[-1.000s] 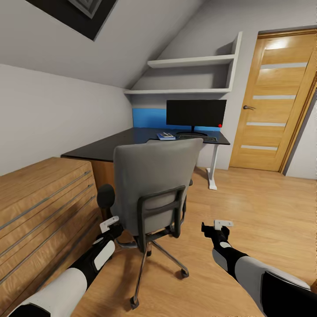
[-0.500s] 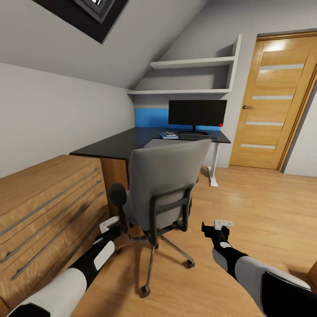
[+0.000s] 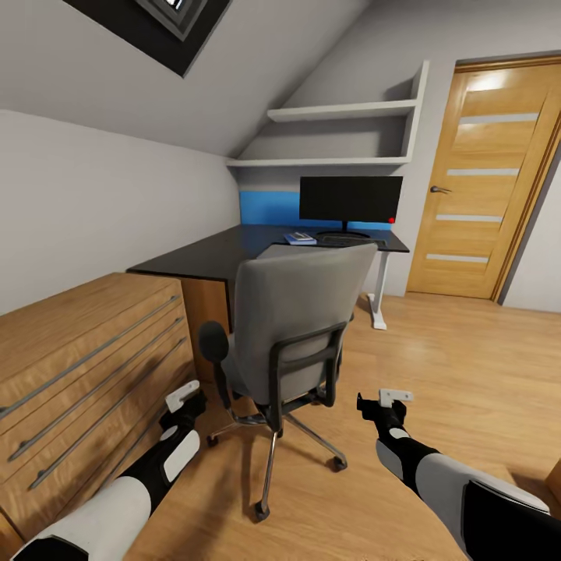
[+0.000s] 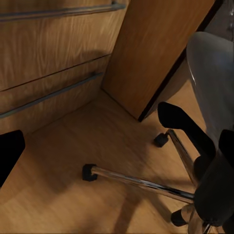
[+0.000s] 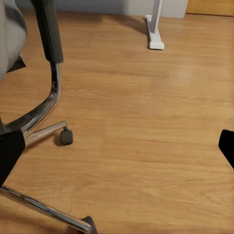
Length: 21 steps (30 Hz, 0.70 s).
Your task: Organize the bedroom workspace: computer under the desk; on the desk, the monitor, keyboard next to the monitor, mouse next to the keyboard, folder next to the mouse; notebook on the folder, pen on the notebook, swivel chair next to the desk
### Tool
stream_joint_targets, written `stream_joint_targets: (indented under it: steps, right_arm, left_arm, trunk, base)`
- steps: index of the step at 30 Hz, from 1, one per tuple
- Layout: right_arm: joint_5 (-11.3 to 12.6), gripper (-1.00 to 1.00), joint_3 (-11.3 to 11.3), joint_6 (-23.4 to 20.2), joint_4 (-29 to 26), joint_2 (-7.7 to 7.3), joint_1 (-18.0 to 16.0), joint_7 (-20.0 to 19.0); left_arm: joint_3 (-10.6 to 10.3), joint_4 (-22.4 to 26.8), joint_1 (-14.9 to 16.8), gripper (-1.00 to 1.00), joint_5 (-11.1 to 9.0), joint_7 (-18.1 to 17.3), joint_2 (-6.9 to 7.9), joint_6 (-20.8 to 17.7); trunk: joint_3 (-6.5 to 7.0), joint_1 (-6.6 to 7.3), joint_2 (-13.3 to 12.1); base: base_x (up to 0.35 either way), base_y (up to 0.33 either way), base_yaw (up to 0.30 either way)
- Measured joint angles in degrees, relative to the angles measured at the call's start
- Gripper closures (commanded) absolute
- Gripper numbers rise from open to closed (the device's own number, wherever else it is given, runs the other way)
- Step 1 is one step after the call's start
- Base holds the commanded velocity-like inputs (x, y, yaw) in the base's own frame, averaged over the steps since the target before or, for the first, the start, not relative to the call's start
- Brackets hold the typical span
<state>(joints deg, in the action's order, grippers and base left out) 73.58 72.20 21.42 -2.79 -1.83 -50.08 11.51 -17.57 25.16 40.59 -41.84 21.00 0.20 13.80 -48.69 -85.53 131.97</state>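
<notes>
Swivel chair (image 3: 300,312) – back toward camera, beside the desk (image 3: 234,251) | left gripper (image 3: 185,399) empty, fingers apart | right gripper (image 3: 383,401) empty, fingers apart

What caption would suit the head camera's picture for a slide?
Grey swivel chair standing before the black desk with its monitor, both robot arms low over the wooden floor.

Both black-and-white arms extend forward and low, forearms angled inward, wrists roughly level. Left tool (image 3: 185,396) is out ahead of its forearm with a white plate on top. Right tool (image 3: 383,401) is likewise capped by a white plate. Wrist views: both tools' dark fingertips (image 5: 226,146) sit wide apart; nothing between them.
</notes>
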Motion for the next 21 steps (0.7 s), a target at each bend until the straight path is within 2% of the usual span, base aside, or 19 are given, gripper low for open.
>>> stream_joint_targets:
  steps: [7, 21]
  right_arm:
    - [-0.02, -1.00, -0.01, 0.17, 0.01, -0.04, 0.00, 0.04]
    - [-0.01, -1.00, -0.01, 1.55, 0.01, -0.05, 0.00, 0.01]
  left_arm:
    - [-0.07, -0.26, 0.03, -1.00, 0.04, 0.00, -0.01, 2.86]
    - [0.12, -0.32, 0.00, -1.00, -0.05, 0.04, 0.11, 3.29]
  trunk:
    - [-1.26, -1.54, 2.81]
    - [-3.77, -4.61, 8.42]
  base:
    - [0.000, 0.000, 0.000]
    - [0.000, 0.000, 0.000]
